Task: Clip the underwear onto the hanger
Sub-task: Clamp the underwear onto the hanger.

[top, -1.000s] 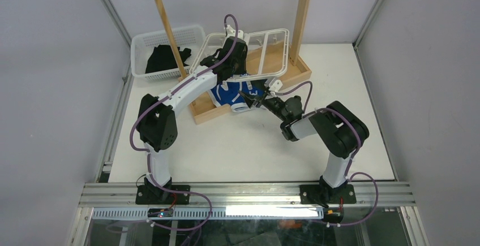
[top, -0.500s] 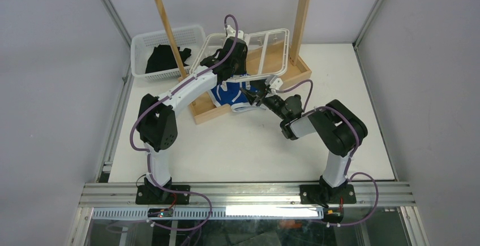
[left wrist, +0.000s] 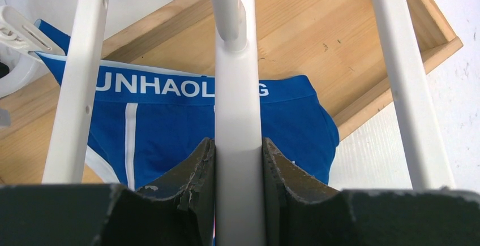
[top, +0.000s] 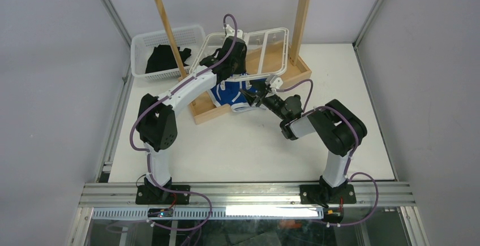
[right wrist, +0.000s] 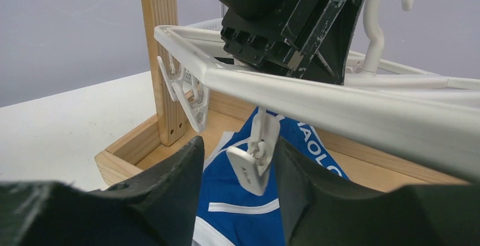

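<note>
The white hanger (top: 266,31) hangs tilted over the wooden tray, and my left gripper (left wrist: 238,150) is shut on its central bar (left wrist: 238,87). Below it the blue underwear (top: 226,96) lies in the tray, waistband lettering up (left wrist: 170,87). My right gripper (right wrist: 238,150) is at the hanger's near edge (right wrist: 317,96), with a dangling white clip (right wrist: 252,164) between its jaws. The right finger touches the clip, and a gap shows on the left side. The underwear (right wrist: 243,212) lies just under that clip. The clip itself holds nothing.
A tall wooden rack stands with its posts (top: 167,25) (top: 303,14) in a shallow wooden tray (top: 294,68). A white basket (top: 141,45) holding a black garment (top: 164,58) sits at the back left. More clips (right wrist: 189,99) hang from the hanger's corner.
My right gripper has barely moved at the hanger's edge, and its jaws have narrowed around the dangling clip. The left arm and the hanger have stayed still.
</note>
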`<act>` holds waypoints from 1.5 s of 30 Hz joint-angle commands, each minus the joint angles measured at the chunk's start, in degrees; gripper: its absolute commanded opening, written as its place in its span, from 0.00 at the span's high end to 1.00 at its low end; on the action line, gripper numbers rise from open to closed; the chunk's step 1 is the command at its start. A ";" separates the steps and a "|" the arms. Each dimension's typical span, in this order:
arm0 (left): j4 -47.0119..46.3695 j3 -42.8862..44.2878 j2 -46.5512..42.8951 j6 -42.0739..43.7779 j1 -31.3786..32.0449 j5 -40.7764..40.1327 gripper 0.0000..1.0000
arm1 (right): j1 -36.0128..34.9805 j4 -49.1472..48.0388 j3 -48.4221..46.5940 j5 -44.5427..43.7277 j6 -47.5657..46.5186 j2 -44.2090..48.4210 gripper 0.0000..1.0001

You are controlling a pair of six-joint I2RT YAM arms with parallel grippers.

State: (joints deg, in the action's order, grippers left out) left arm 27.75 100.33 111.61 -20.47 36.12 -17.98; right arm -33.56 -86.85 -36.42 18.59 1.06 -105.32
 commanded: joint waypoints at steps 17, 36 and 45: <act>-6.34 -1.40 -10.50 4.25 -0.52 8.40 1.00 | 5.77 -7.15 2.29 13.09 6.46 5.03 0.36; -6.48 -1.96 -12.72 4.31 -0.57 9.94 1.00 | 3.00 -7.19 -1.99 19.58 10.30 8.58 0.31; -6.80 -2.55 -13.51 4.41 -0.57 10.16 1.00 | 2.45 -7.20 -3.16 14.47 9.52 7.49 0.31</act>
State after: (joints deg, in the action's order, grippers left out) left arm 28.69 96.60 104.68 -17.41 35.18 -8.23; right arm -30.70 -86.98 -37.30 35.88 10.83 -98.96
